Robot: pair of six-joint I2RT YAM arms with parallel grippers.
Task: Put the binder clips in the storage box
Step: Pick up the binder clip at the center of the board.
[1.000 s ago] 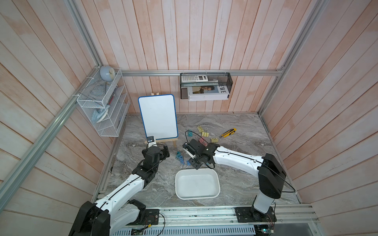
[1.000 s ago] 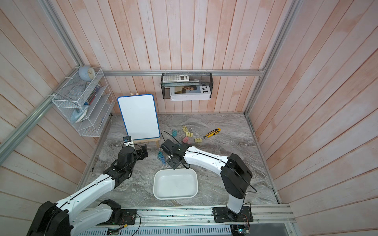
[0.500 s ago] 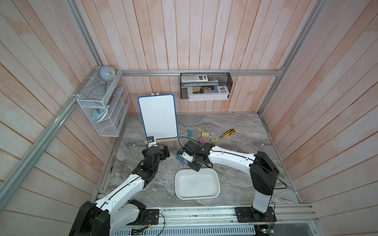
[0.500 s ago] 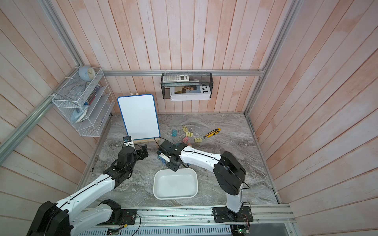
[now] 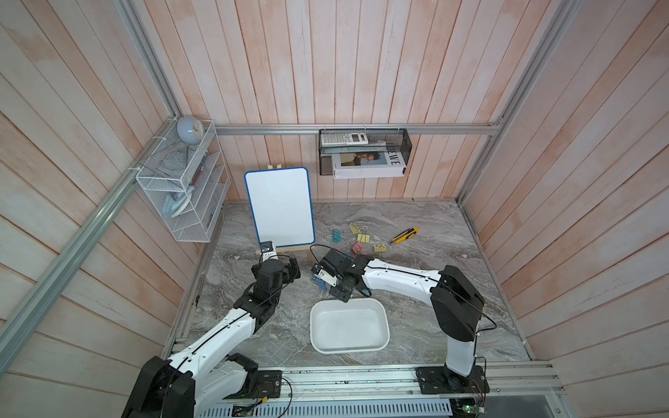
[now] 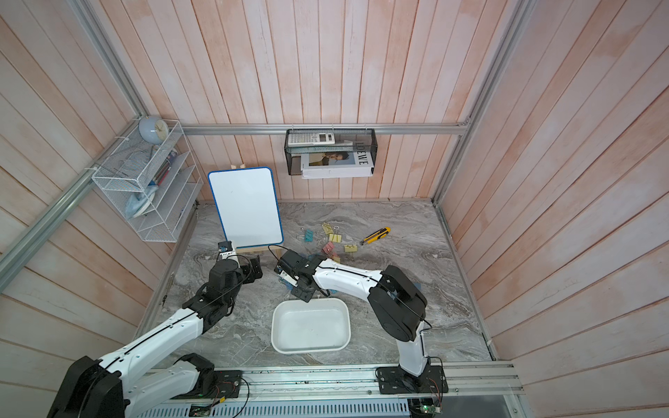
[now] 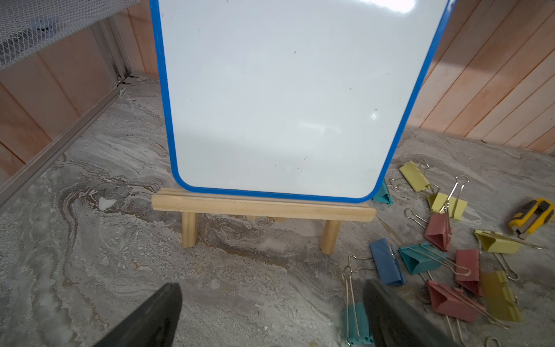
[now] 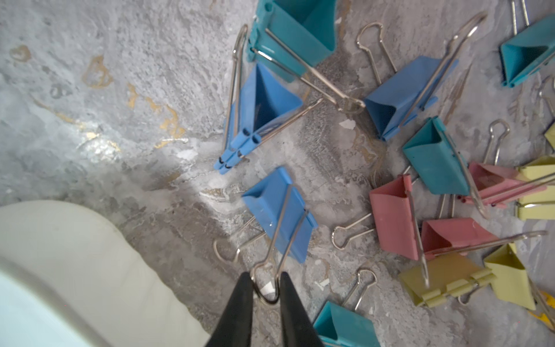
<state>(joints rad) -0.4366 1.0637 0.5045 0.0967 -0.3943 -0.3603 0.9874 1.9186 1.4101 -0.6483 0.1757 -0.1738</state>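
Observation:
The binder clips lie on the marble table beside and behind my right gripper [image 5: 323,280]. In the right wrist view its black fingertips [image 8: 243,288] are shut on the wire handle loop of a blue binder clip [image 8: 280,213] that rests on the table. Other blue [image 8: 264,108], teal [image 8: 435,159], pink [image 8: 393,222] and yellow [image 8: 444,276] clips lie around it. The storage box [image 5: 347,325], a white tub with nothing in it, stands just in front of that gripper, its rim [image 8: 75,255] close by. My left gripper [image 5: 293,271] hangs open over bare table, its fingers [image 7: 162,312] wide apart.
A blue-framed whiteboard [image 5: 279,206] on a wooden easel stands right behind the left gripper. A yellow-and-black utility knife [image 5: 403,235] lies past the far clips [image 5: 363,237]. A white wire rack [image 5: 181,191] hangs on the left wall and a black mesh basket [image 5: 364,152] on the back wall.
My right gripper has come down to the blue clips beside the box and closed on one clip's wire handle. The left arm has not moved.

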